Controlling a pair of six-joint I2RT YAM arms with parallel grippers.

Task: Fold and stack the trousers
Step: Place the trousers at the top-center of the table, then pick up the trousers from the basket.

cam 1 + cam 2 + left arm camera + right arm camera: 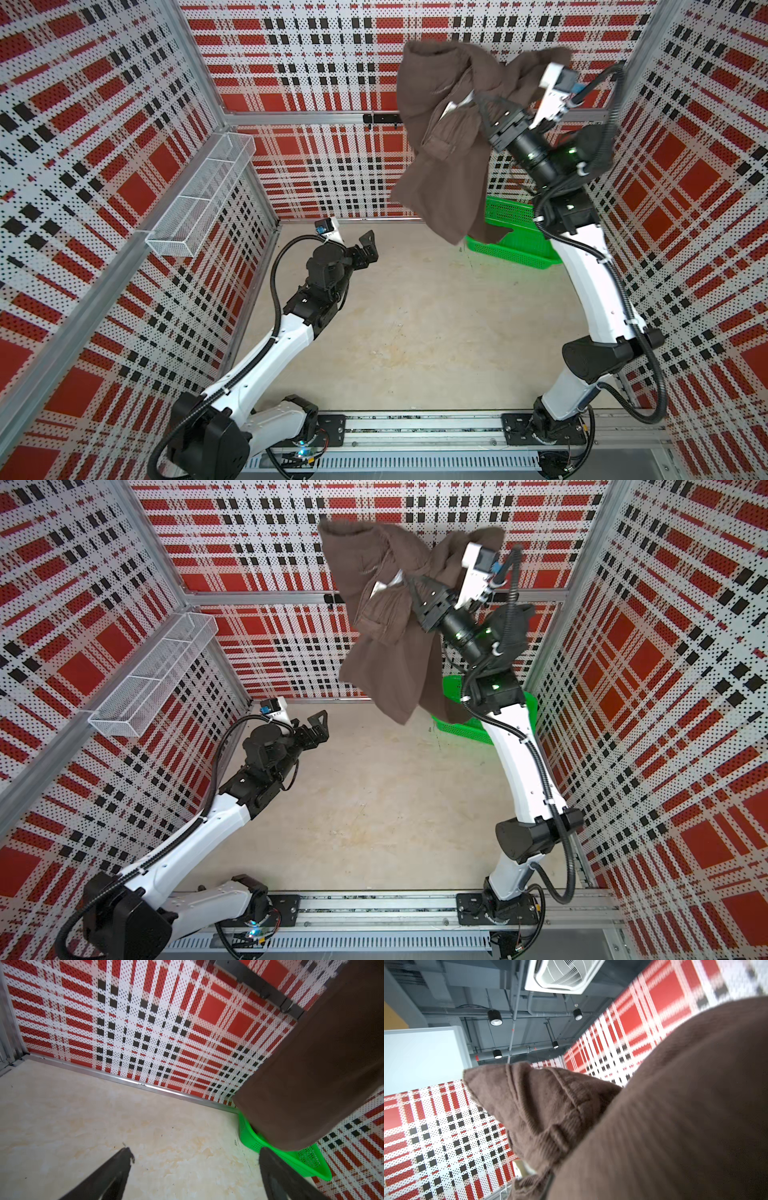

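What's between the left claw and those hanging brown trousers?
Nothing: just bare floor between left gripper and trousers, shown in both top views.

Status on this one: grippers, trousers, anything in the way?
Left gripper jaws open, empty. Right gripper shut on trousers, bunched, held high. Lower end hangs by green basket.

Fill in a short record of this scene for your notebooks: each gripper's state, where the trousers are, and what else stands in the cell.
Right gripper: shut on the trousers, held high
Trousers: bunched, hanging in the air, not yet folded
Left gripper: open, empty, raised over the floor
Green basket: on the floor in the far right corner, beneath the hanging cloth
Wire rack: mounted on the left wall
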